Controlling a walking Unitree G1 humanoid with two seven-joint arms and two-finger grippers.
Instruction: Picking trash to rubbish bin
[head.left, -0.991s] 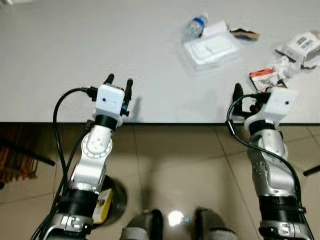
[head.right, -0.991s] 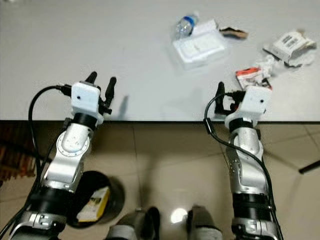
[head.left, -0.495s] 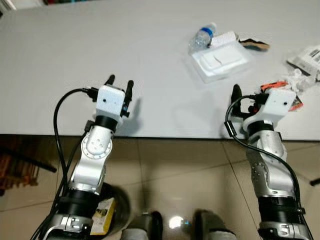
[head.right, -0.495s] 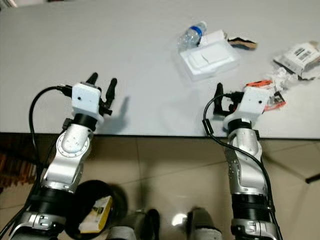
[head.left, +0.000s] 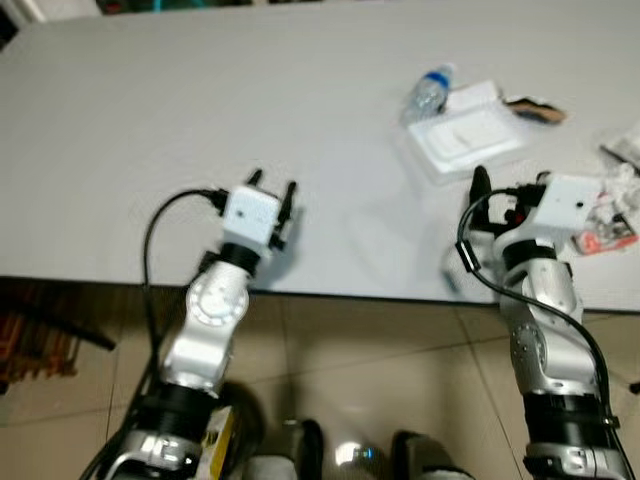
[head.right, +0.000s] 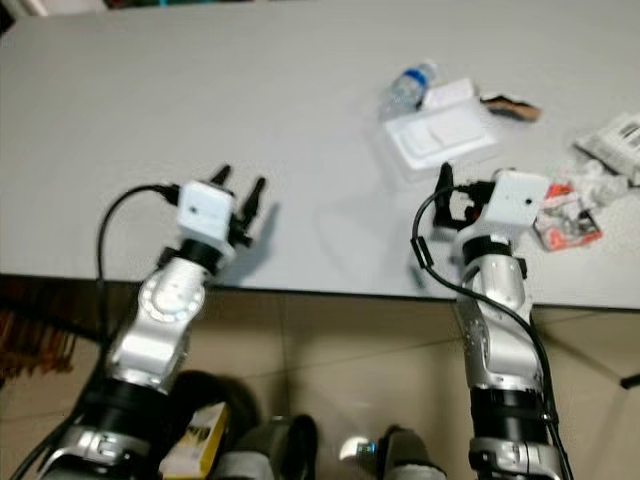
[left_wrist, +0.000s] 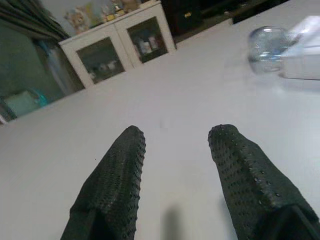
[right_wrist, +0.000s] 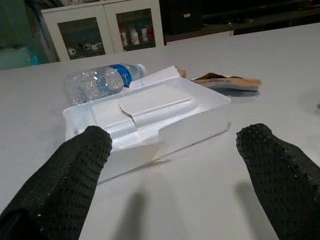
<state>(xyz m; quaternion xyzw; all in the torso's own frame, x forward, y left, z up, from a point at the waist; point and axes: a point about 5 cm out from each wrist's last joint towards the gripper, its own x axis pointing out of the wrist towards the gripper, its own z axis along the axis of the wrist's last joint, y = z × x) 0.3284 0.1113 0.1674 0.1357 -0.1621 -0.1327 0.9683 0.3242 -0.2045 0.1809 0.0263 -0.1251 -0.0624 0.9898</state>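
Trash is all still sitting on the worktop (head.left: 150, 120), so as far as I can judge the job has barely started. Up around 1 o'clock there's a clear water bottle (right_wrist: 100, 81) lying on its side, touching a white foam tray (right_wrist: 150, 117), with a torn brown scrap (right_wrist: 227, 81) just beyond the tray. Over at 3 o'clock, near the worktop's edge, there's a red and white wrapper (head.right: 567, 222) and some crumpled printed packaging (head.right: 610, 140) a bit further out. The right end effector (right_wrist: 182, 170) is wide open with nothing in it, low over the worktop and pointed straight at the foam tray, which sits near but not between its fingers. My guess is the tray or the bottle is the first pick. The left end effector (left_wrist: 177, 170) is open and empty too, hovering over bare worktop at about 10 o'clock, well apart from the litter. Down at 7 o'clock on the tiled floor (head.right: 340, 350) there's a dark round bin (head.right: 205, 395) with a yellowish item (head.right: 197, 432) in or against it, can't tell which. Everything up top is left to clear.
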